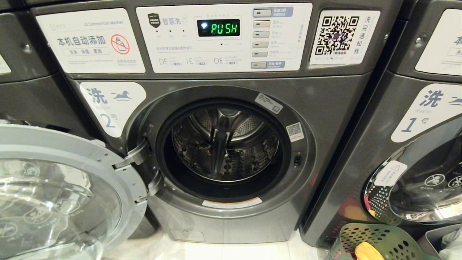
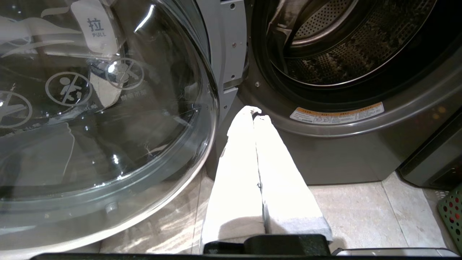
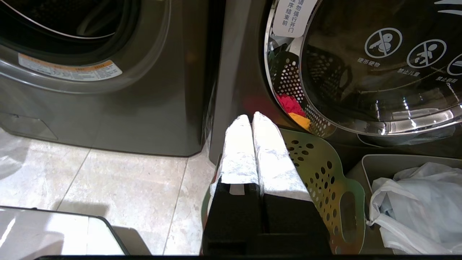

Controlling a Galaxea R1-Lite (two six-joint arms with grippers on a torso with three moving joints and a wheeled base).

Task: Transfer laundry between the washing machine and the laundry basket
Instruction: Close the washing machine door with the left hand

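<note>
Laundry (image 1: 367, 250): yellow piece lying in basket (image 3: 325, 173), just beyond right gripper (image 3: 251, 117), fingers pressed together, holding nothing. Left gripper (image 2: 254, 112) likewise closed, hanging before washer (image 1: 231, 151), door (image 1: 65, 191) standing open.

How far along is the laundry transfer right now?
Done: washing machine 2's door stands open and its drum looks empty. In hand: nothing; the left gripper and right gripper are both shut and empty. Left: the yellow-orange cloth lies in the green laundry basket.
</note>
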